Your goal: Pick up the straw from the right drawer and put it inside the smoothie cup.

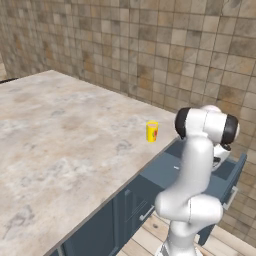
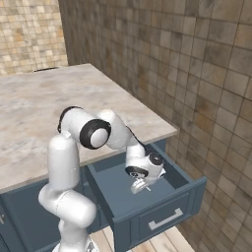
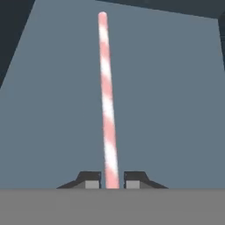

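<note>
**Fingers closed on straw inside drawer**

Fingers (image 3: pixel 112 183) pinched nearly together around near end of straw (image 3: pixel 107 94). Straw pink-and-white striped, lying over slate-blue floor of right drawer (image 2: pixel 147 206). Drawer pulled out, hand lowered into it. Smoothie cup (image 1: pixel 152 131) upright on desk (image 1: pixel 65 145) near front edge, above drawer.

Straw (image 3: pixel 107 101) pink-and-white spiral stripes, drawer (image 2: pixel 162 219) slate-blue with silver handle, cup (image 1: pixel 152 131) yellow with red-orange mark, surface (image 1: pixel 60 145) mottled beige-grey stone, wall (image 1: pixel 165 45) brown-tan tiles, fingers (image 3: pixel 90 180) dark.
</note>
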